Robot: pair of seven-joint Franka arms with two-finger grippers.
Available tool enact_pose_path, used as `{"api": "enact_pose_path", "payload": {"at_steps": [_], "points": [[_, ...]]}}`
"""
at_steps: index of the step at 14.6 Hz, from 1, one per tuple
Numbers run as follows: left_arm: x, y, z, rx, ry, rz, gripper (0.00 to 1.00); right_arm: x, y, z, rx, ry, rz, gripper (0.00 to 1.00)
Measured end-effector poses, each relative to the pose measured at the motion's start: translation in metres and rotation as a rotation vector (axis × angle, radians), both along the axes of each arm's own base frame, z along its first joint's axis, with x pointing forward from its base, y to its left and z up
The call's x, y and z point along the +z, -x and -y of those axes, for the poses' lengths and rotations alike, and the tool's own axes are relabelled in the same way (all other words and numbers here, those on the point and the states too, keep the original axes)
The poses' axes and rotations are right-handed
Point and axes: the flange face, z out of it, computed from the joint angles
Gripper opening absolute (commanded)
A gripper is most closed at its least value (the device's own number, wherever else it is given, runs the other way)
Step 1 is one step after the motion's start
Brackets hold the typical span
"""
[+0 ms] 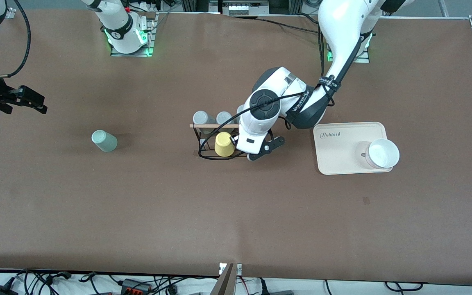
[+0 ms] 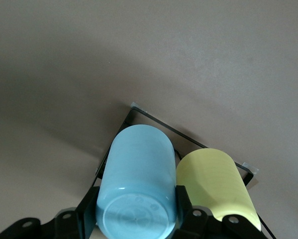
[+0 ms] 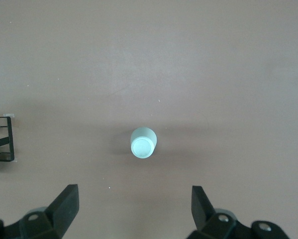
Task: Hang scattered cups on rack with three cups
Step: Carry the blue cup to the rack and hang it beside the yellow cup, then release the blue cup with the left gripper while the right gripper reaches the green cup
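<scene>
My left gripper (image 2: pixel 136 209) is shut on the light blue cup (image 2: pixel 139 169), holding it bottom-up over the black wire rack (image 2: pixel 158 124), close beside the yellow cup (image 2: pixel 213 179). I cannot tell whether it sits on a peg. In the front view the left hand (image 1: pixel 256 127) hides the blue cup. The rack (image 1: pixel 207 141) with its wooden rod stands mid-table. The pale mint cup (image 1: pixel 104 140) lies on the table toward the right arm's end. My right gripper (image 1: pixel 35 103) is open and empty, high above the table's end, and sees the mint cup (image 3: pixel 143 142) below it.
Grey cups (image 1: pixel 200 119) hang on the rack, farther from the front camera than the yellow cup (image 1: pixel 224 144). A beige tray (image 1: pixel 342 159) with a white cup (image 1: pixel 382 153) lies toward the left arm's end. A rack corner (image 3: pixel 4 139) shows in the right wrist view.
</scene>
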Motion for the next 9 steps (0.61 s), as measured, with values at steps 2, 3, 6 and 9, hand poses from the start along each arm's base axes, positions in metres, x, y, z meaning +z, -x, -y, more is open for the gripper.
{"api": "enact_pose_path", "payload": {"at_steps": [2,3,6,9], "points": [[-0.004,-0.001,0.001,0.002,0.003,0.003,0.46,-0.004,-0.001,0.0,0.0,0.0,-0.007,1.0],[-0.007,-0.002,0.001,0.003,0.004,0.003,0.47,-0.006,-0.002,0.0,0.0,0.0,-0.01,1.0],[-0.015,-0.002,0.002,0.005,0.003,0.001,0.74,-0.014,-0.005,0.0,0.0,-0.001,-0.025,1.0],[-0.015,-0.003,0.002,0.006,0.004,0.002,1.0,-0.023,-0.009,0.0,0.0,-0.001,-0.037,1.0]]}}
